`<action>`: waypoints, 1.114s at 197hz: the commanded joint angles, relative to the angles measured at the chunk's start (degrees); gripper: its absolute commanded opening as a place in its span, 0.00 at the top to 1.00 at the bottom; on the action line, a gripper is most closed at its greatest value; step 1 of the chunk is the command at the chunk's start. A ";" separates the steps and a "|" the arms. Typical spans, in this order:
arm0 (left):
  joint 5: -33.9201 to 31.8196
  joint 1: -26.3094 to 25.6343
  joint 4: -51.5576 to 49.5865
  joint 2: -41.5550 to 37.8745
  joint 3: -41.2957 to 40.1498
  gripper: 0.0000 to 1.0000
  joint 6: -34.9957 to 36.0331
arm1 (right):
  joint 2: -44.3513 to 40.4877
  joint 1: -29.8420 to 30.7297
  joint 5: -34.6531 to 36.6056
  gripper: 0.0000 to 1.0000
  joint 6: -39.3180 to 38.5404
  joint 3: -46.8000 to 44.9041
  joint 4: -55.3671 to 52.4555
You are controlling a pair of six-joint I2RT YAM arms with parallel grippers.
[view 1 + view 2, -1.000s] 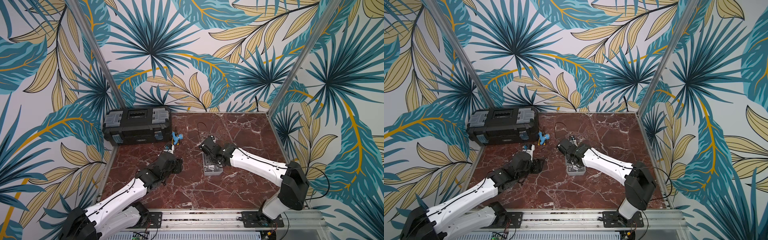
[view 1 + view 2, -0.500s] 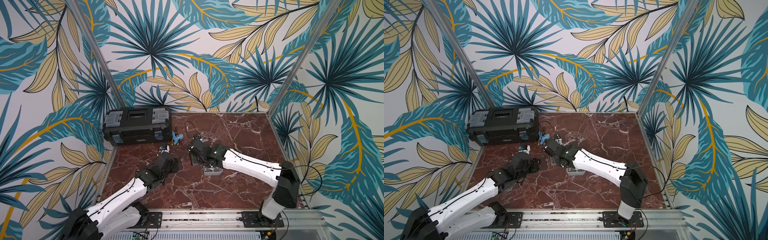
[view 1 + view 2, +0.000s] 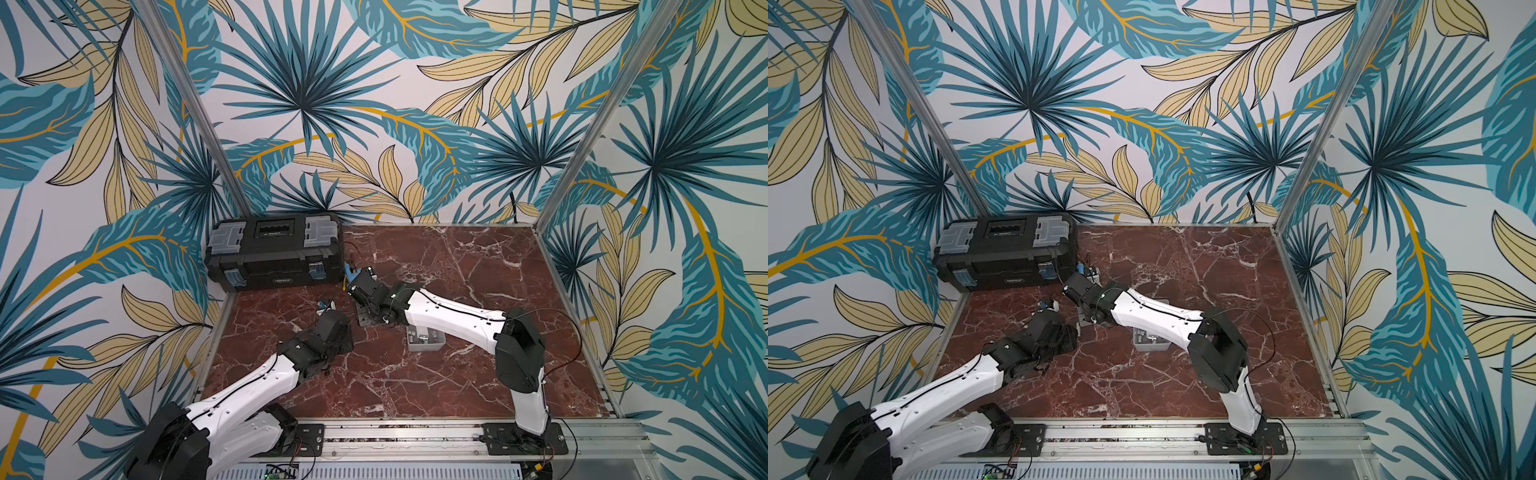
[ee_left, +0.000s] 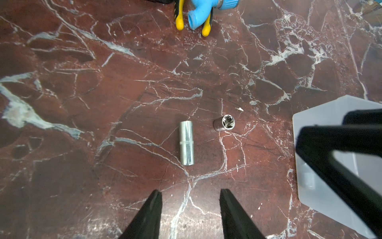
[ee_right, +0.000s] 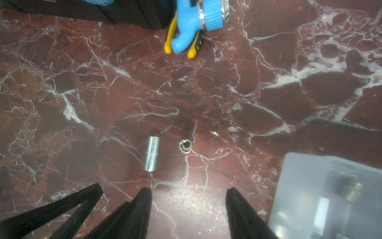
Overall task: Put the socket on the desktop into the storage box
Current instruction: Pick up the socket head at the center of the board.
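You have two sockets loose on the desktop [image 4: 82,103]: a long socket [image 4: 186,143] lying on its side, and a short socket [image 4: 225,123] standing on end, mouth up, just beside it and not touching. Your left gripper [image 4: 190,191] hovers short of the long one, jaws spread, nothing between them. Your right gripper [image 5: 189,189] is likewise spread and empty, facing the same pair. The storage box [image 5: 299,165] sits near the sockets, with blurred metal pieces [image 5: 354,191] inside. Farther off, a blue nozzle [image 5: 192,24] lies across yellow-handled pliers [image 5: 168,44] by the black toolbox [image 3: 274,253].
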 commanded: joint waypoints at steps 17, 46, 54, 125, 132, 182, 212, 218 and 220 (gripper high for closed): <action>-0.32 0.87 -1.48 -1.33 -2.27 0.52 -2.11 | 5.56 -0.71 -1.37 0.39 -0.53 4.13 -1.93; -1.01 0.95 -2.97 -4.46 -3.72 0.52 -2.66 | 8.82 -1.40 -1.47 0.41 0.03 6.00 -2.44; -1.44 0.92 -3.27 -5.35 -4.25 0.52 -2.80 | 9.59 -1.49 -1.54 0.41 0.03 6.35 -2.53; -1.14 1.06 -3.56 -7.98 -5.06 0.52 -2.60 | 14.93 -1.59 -2.26 0.46 -0.61 9.83 -2.79; -1.07 1.06 -3.57 -8.03 -4.92 0.52 -2.44 | 15.23 -1.58 -1.93 0.47 -0.53 9.92 -2.88; -0.98 1.01 -3.35 -8.03 -4.91 0.52 -2.05 | 16.88 -1.68 -1.05 0.53 -0.74 10.12 -3.10; -0.90 1.09 -3.15 -8.02 -5.09 0.52 -2.01 | 17.48 -1.68 -0.75 0.66 -0.66 10.18 -3.29; -0.90 1.07 -3.02 -7.98 -5.09 0.52 -1.99 | 17.39 -1.68 -0.74 0.69 -0.50 10.10 -3.47; -0.89 1.13 -3.02 -7.96 -5.09 0.52 -1.97 | 17.36 -1.66 -0.74 0.70 -0.43 10.06 -3.50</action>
